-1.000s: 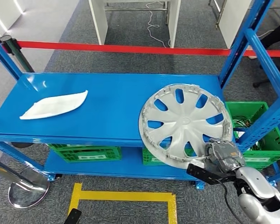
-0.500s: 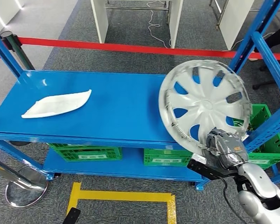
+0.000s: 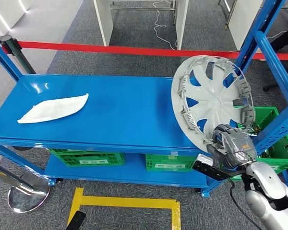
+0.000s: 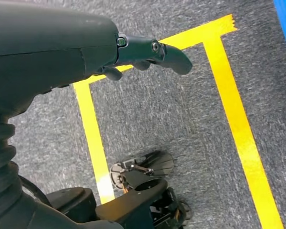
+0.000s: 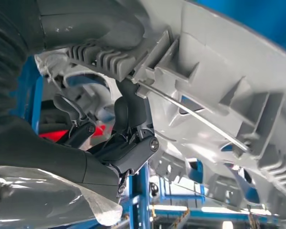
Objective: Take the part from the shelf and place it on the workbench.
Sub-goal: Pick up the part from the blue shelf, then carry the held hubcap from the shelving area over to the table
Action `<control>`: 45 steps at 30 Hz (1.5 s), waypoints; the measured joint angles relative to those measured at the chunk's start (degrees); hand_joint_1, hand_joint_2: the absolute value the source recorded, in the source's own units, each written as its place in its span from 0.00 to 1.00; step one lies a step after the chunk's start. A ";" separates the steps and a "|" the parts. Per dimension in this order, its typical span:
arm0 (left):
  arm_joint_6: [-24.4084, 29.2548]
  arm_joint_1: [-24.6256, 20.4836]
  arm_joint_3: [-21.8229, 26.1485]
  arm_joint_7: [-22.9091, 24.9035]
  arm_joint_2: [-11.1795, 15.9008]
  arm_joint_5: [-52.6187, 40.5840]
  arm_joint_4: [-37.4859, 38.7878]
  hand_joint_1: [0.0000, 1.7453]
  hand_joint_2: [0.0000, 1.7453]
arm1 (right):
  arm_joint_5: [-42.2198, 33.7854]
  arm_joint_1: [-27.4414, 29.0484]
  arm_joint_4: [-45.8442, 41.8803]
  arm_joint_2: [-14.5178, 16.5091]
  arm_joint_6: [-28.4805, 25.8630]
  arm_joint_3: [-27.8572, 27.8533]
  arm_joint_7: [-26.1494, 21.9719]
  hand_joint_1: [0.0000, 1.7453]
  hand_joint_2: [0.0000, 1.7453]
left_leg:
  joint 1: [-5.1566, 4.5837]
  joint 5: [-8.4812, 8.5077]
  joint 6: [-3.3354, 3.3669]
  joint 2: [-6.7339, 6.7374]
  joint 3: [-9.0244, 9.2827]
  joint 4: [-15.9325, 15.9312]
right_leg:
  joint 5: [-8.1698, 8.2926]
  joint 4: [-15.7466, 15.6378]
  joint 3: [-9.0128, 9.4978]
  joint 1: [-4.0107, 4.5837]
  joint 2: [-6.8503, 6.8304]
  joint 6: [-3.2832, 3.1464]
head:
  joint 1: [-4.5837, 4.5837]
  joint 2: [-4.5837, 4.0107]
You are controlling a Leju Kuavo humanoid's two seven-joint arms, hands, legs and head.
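Right hand fingers clamped on one silver hubcap tilted above blue shelf, left hand fingers apart, one white part.

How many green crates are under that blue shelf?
3: one crate under the shelf's left half, one under the middle, one at the right end beside the hubcap. More may be hidden.

- hubcap: silver-grey, spoked w/ cut-outs
- shelf: bright blue
- flat part on shelf: white
- crates: green, white labels
- barrier tape: red
- floor: grey carpet, yellow tape lines
- right hand: grey/silver
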 joint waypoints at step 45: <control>1.74 -1.39 -3.39 4.82 -0.73 0.31 0.00 0.00 1.00 | 3.54 -24.93 2.42 0.39 1.67 20.97 -4.48 1.00 1.00 | -0.40 2.98 2.00 0.00 -0.75 -2.38 | -0.86 0.82 -0.99 0.91 0.08 0.32 | -0.06 -0.01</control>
